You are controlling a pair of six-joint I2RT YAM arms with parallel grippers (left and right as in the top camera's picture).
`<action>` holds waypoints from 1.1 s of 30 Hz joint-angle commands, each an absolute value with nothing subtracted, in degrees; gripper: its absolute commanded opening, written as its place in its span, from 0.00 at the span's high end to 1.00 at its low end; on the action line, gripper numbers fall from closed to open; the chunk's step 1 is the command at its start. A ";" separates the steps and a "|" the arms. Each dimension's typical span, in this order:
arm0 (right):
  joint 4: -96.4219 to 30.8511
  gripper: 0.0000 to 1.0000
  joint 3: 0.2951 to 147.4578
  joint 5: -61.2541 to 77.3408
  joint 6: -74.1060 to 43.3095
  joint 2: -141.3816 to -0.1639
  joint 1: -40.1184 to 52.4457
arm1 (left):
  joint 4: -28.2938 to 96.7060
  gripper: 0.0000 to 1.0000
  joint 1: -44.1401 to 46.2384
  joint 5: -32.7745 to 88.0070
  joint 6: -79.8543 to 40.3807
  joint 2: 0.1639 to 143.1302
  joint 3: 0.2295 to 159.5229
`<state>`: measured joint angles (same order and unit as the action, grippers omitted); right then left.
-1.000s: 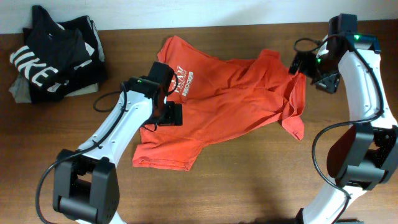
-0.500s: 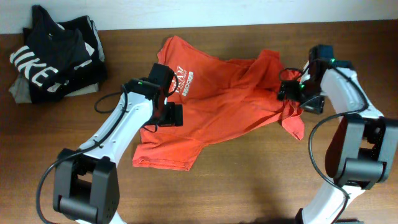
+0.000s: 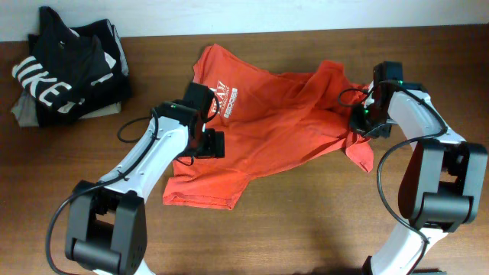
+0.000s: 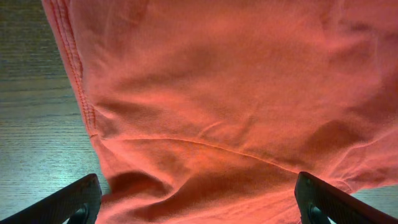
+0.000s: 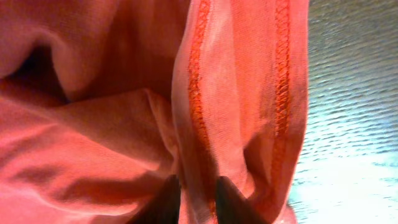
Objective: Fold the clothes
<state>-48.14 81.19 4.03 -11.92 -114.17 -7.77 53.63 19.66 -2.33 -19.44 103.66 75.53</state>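
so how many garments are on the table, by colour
red-orange T-shirt: 1
black shirt: 1
grey-olive garment: 1
total: 3 visible; the pile may hide more

Far left corner of a brown wooden table (image 3: 306,221): a small heap of garments. Uppermost, a crumpled black shirt (image 3: 72,53) with large white letters (image 3: 38,84) slanting across its left part. Beneath it, touching and mostly hidden, a grey-olive garment (image 3: 25,113), showing at the near left edge of the heap and again at its near right side. Along the far edge of the table, a pale strip of wall (image 3: 267,14). Grain of the same table top at the left of the left wrist view and at the right of the right wrist view.
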 commanded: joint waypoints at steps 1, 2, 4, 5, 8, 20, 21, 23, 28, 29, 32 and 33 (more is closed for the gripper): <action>-48.14 0.96 80.77 1.65 -12.71 -113.95 -7.51 | 53.39 0.01 19.88 -2.33 -18.76 104.18 75.05; -48.14 0.96 80.77 1.63 -12.71 -113.95 -7.51 | 53.36 0.01 19.88 -2.33 -18.76 104.18 75.05; -48.14 0.96 80.77 1.34 -12.71 -113.95 -7.51 | 53.23 0.01 19.88 -2.33 -18.76 104.18 75.05; -48.21 0.96 80.77 0.27 -12.71 -113.95 -7.51 | 53.17 0.01 19.88 -2.33 -18.76 104.18 75.05; -49.10 0.96 81.47 -1.10 -12.93 -113.93 -7.88 | 53.15 0.01 19.88 -2.33 -18.76 104.18 75.05; -55.70 0.96 95.48 -3.97 -12.25 -113.93 -18.37 | 52.49 0.01 19.88 -2.33 -18.76 104.18 75.05; -55.22 0.96 95.50 -3.92 -12.32 -113.93 -18.90 | 52.49 0.01 19.88 -2.33 -18.76 104.18 75.05; -55.13 0.96 95.50 -4.10 -12.45 -113.93 -20.03 | 52.51 0.01 19.88 -2.33 -18.76 104.20 75.05; -62.76 0.01 100.60 -6.15 -14.41 -113.93 -23.68 | 52.49 0.01 19.88 -2.33 -18.76 104.18 75.05; -64.31 0.01 102.13 -5.37 -14.41 -113.93 -23.77 | 52.49 0.01 19.88 -2.33 -18.76 104.20 75.05; -71.59 0.01 109.14 0.34 -14.41 -113.93 -23.64 | 52.49 0.01 19.88 -2.33 -18.76 104.18 75.05; -73.47 0.01 110.69 1.98 -14.41 -113.93 -23.64 | 52.49 0.01 19.88 -2.33 -18.76 104.20 75.05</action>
